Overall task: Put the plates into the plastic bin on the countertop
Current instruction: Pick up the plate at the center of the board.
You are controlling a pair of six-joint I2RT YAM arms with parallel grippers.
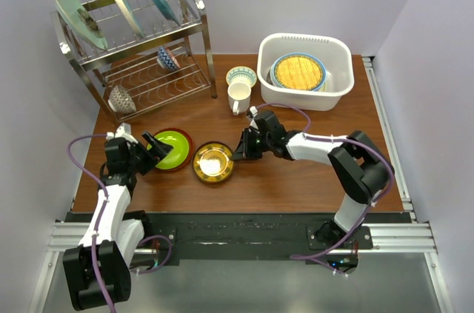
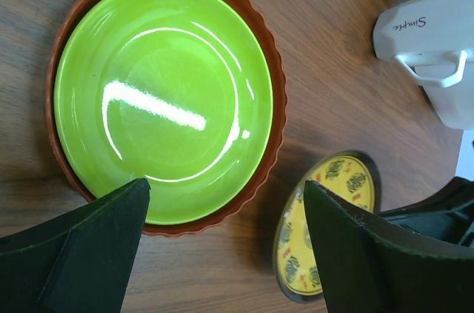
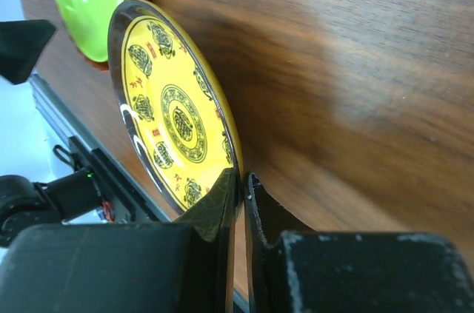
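Note:
The yellow patterned plate (image 1: 213,163) (image 3: 174,113) (image 2: 333,209) is tilted up off the countertop, and my right gripper (image 1: 241,152) (image 3: 241,177) is shut on its right rim, one finger over and one under the edge. Left of it, a lime green plate (image 1: 172,148) (image 2: 163,91) rests inside a red-orange plate (image 1: 189,143) (image 2: 275,106). My left gripper (image 1: 153,152) (image 2: 226,186) hangs open over the left edge of that pair, holding nothing. The white plastic bin (image 1: 305,98) stands at the back right, with a yellow woven plate (image 1: 298,72) on top of a stack inside.
A metal dish rack (image 1: 141,39) fills the back left, with plates on edge and small bowls. A white mug (image 1: 238,96) (image 2: 429,39) and a small blue-and-yellow bowl (image 1: 241,76) stand between rack and bin. Bare wood countertop (image 1: 296,180) lies under the right arm.

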